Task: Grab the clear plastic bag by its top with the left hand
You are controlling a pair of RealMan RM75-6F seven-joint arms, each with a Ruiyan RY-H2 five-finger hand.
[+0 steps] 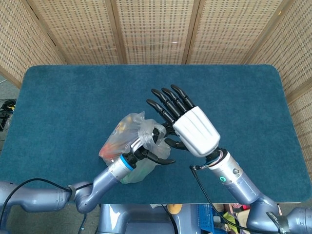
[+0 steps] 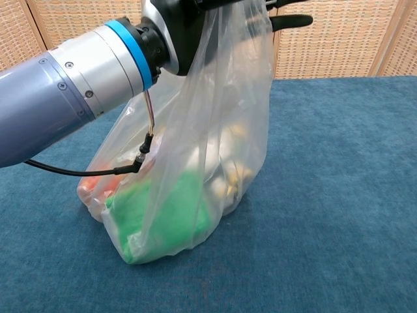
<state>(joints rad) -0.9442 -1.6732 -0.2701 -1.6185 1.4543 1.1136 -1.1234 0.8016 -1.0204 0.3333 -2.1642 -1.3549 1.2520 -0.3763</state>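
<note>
The clear plastic bag [image 1: 122,139] stands on the blue table, holding green, orange and pale items. In the chest view the bag [image 2: 208,163] is pulled up tall, its base still on the cloth. My left hand [image 1: 148,151] is open with the top of the bag looped over it; in the chest view the left hand [image 2: 172,23] sits at the upper edge with the plastic hanging from it. My right hand [image 1: 187,124] hovers just right of the bag top, fingers spread and holding nothing. It does not show in the chest view.
The blue carpeted table [image 1: 243,87] stretches wide to the right and back. Wicker screens [image 1: 156,29] close off the far side and both flanks. A black cable [image 2: 78,171] from my left forearm hangs against the bag's side.
</note>
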